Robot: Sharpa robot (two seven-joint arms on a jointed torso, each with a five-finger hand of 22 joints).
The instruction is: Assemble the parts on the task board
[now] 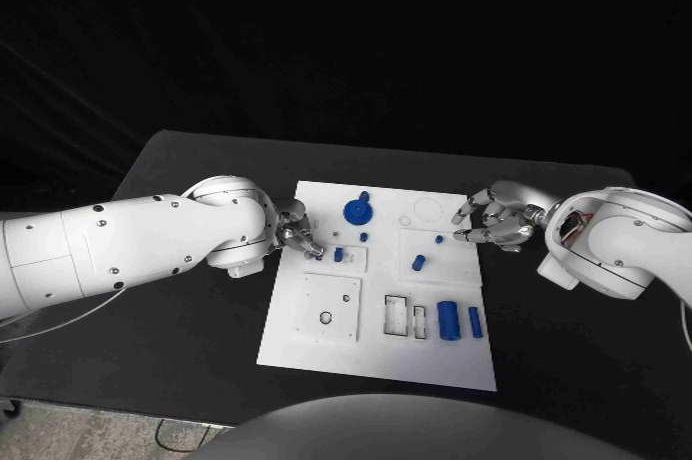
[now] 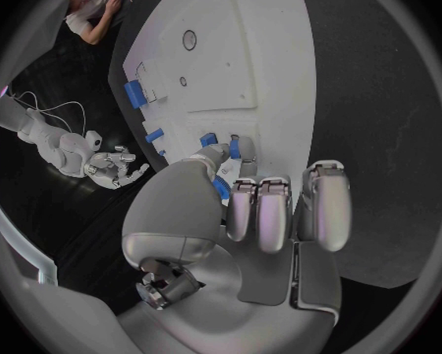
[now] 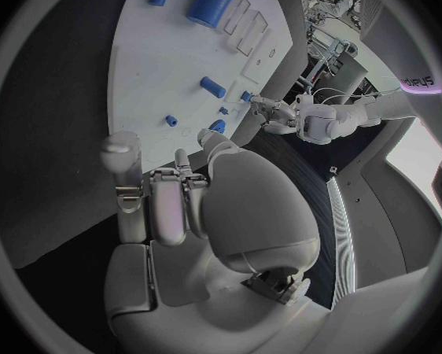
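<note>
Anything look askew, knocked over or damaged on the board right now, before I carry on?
Nothing stands out. The task board lies flat on the table and looks undamaged. The blue parts, such as the round disc and the two cylinders near the front edge, sit on it. The left hand and right hand are at its edges.

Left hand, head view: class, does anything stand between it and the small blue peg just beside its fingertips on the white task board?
Nothing visible does. The left hand sits at the white task board edge, with the small blue peg right beside its fingertips.
</note>
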